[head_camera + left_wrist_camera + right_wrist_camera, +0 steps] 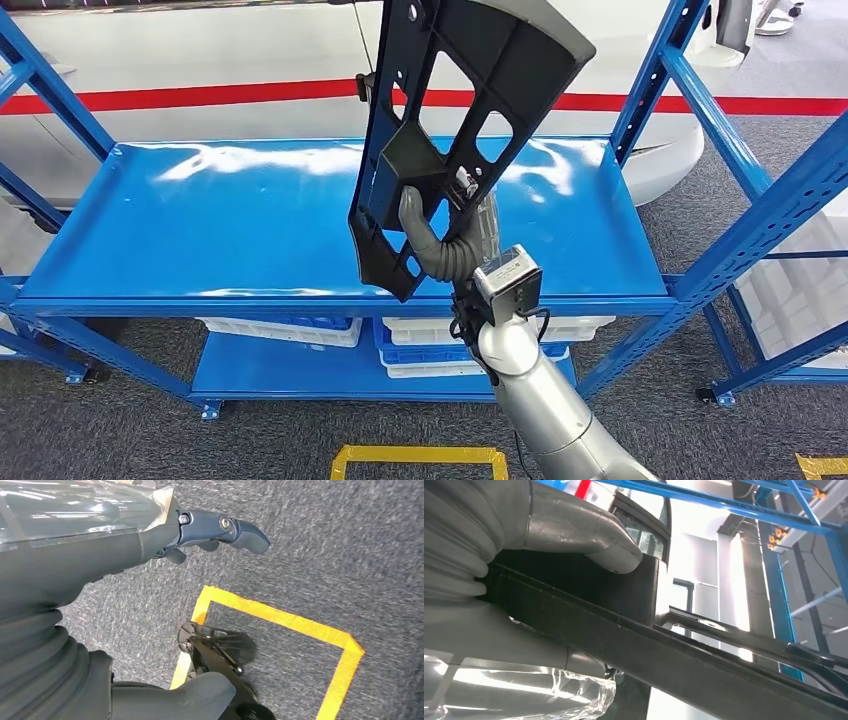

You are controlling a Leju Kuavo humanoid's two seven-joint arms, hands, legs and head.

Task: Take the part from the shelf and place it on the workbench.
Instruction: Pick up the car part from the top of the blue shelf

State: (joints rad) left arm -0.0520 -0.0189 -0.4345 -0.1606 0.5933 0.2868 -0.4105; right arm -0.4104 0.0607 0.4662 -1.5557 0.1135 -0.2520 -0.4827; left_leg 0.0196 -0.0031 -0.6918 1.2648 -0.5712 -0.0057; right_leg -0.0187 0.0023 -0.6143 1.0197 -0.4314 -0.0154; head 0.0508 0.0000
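Nearest in the head view, the silver right arm rises from about 5 o'clock, and the right hand (432,232) grips the large black moulded plastic part (455,120) with cut-out windows and ribs, its grey thumb pressed against the raised black block on the panel. The right wrist view agrees: the thumb and fingers (589,535) clamp across a textured black edge of the part (684,665). The part is held aloft, off the shelf surface, its long axis running from about 7 o'clock up to 1 o'clock, the broad end leaning toward the top of the frame. The right hand is plainly the one carrying it; the left hand (220,532) hangs low over grey carpet with its dark fingers loosely apart and holding nothing, near a yellow tape outline on the floor (280,620).

Behind and below the part lies the glossy blue metal shelf deck (230,220), bare where it shows. Slanted blue uprights (700,100) flank it at 2 o'clock and 10 o'clock; the right one stands nearest the part's upper end and looks the likeliest thing to clip as the part swings away. On the lower tier sit white plastic crates (290,328). Farthest off is a white vehicle with a red stripe (200,95) across it. I see no workbench in these views.
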